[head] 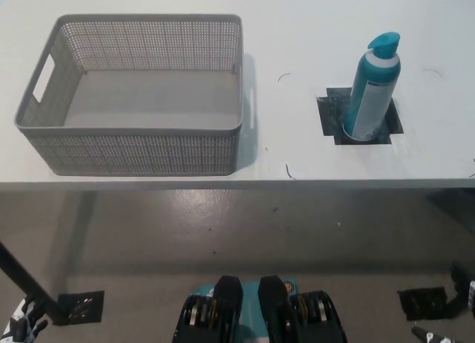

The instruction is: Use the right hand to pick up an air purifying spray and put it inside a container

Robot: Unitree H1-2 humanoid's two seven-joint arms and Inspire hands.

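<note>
The grey mesh basket (133,98) is sitting bare inside on the white surface (297,31). The teal-capped spray bottle (371,87) is standing upright on a black square (330,116). The left hand (21,322) and right hand (439,335) are barely peeking in well below, grips impossible to tell.

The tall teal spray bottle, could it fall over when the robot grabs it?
Possibly. The tall teal spray bottle with a white label stands upright and narrow on a black tape square, so a sideways bump may tip it. It also sits near the white table's front edge and could roll off. The grey woven plastic basket has high walls that the bottle might clip.
</note>
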